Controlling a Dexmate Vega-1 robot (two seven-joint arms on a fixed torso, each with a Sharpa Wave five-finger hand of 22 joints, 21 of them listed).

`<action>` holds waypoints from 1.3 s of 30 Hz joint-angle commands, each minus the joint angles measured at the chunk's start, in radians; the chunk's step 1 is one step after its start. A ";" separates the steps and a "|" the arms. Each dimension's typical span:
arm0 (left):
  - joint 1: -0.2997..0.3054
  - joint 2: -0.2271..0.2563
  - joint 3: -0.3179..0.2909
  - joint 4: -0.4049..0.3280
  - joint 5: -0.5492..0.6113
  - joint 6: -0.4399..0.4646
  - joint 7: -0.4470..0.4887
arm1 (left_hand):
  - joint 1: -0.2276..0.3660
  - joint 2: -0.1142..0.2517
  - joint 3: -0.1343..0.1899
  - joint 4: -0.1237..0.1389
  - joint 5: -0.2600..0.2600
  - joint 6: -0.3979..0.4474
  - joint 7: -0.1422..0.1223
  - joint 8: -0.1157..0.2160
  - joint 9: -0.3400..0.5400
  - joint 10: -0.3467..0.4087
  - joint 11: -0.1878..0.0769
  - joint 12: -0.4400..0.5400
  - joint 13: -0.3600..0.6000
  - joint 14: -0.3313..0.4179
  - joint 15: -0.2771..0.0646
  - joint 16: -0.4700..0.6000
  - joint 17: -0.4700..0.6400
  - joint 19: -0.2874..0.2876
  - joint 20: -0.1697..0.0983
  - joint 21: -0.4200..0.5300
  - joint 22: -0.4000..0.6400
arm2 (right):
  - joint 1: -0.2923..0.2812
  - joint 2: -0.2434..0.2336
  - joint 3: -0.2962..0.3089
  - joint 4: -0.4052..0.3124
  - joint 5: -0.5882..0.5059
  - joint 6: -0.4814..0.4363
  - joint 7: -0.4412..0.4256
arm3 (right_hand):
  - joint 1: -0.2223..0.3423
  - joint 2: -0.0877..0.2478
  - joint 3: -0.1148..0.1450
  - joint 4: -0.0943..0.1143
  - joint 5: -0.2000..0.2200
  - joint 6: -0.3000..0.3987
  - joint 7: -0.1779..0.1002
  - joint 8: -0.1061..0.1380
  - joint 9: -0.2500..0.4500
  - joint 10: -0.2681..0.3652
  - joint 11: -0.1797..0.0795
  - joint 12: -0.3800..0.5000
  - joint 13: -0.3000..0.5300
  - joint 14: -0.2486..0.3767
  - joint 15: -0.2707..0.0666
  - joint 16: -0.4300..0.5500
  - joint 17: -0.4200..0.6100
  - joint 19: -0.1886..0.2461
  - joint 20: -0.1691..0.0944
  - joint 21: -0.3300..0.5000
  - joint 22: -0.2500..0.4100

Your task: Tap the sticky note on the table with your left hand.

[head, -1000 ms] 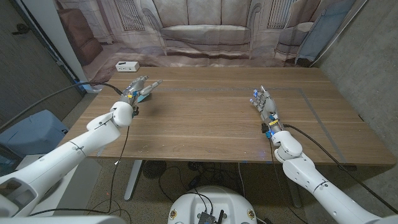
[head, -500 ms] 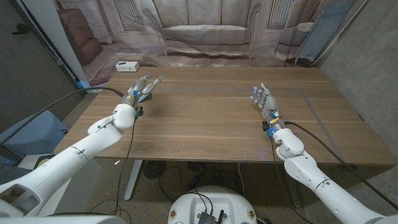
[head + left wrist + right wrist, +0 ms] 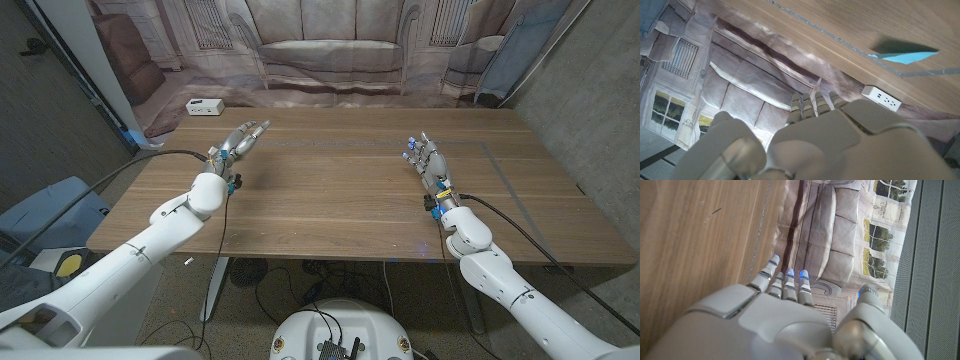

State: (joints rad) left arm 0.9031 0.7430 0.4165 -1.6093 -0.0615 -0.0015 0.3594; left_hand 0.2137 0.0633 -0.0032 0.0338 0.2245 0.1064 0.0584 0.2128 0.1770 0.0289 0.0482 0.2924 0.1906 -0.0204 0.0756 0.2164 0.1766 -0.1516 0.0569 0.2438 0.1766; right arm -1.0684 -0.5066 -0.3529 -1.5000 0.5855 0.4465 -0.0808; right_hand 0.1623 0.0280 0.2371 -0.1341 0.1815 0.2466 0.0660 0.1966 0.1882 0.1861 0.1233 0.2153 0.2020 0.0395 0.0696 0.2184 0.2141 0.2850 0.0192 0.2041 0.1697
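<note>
A light blue sticky note (image 3: 905, 54) lies on the wooden table (image 3: 330, 190), one corner lifted a little and casting a shadow; in the left wrist view it sits beside my left hand's fingertips, apart from them. My left hand (image 3: 243, 138) reaches over the table's far left part with its fingers stretched out and nothing in them. The same left hand (image 3: 820, 145) points its fingers (image 3: 815, 102) toward the printed backdrop. My right hand (image 3: 428, 165) stands at the right of the table, fingers straight and apart, holding nothing; its palm (image 3: 775, 325) faces the wrist camera.
A white power strip (image 3: 203, 106) lies at the table's far left corner, beyond my left hand, and appears again as the power strip (image 3: 881, 98). A thin tape line (image 3: 512, 182) runs over the table's right side. A printed sofa backdrop (image 3: 330, 50) hangs behind the table.
My left hand has moved a little to the right over the table's left part. The right hand has hardly moved.
</note>
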 commanded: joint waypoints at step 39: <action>-0.051 -0.145 0.007 0.247 -0.346 -0.437 -0.376 | 0.027 0.002 -0.006 -0.021 -0.015 0.076 0.032 -0.014 0.002 0.102 0.048 -0.009 0.005 0.112 0.028 -0.005 0.004 0.191 0.056 0.019 0.003 | -0.025 -0.049 0.003 -0.045 -0.033 -0.044 -0.017 | 0.007 0.003 -0.011 0.002 0.005 -0.032 0.014 -0.009 0.003 -0.034 0.014 -0.016 0.000 -0.027 0.009 -0.017 -0.002 -0.014 -0.004 -0.012 0.004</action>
State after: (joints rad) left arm 0.8511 0.6116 0.4205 -1.3845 -0.3727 -0.4123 0.0252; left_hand 0.2334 0.0646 -0.0095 0.0177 0.2089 0.1821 0.0861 0.2031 0.1771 0.1322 0.0985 0.2845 0.1932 0.0931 0.0963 0.2164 0.1795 0.0394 0.1195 0.2593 0.1768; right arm -1.0947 -0.5552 -0.3456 -1.5462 0.5502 0.4149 -0.0939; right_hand 0.1623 0.0280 0.2289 -0.1337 0.1815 0.2193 0.0819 0.1882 0.1882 0.1532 0.1340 0.1995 0.1999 0.0137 0.0767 0.2059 0.2090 0.2709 0.0145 0.1921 0.1697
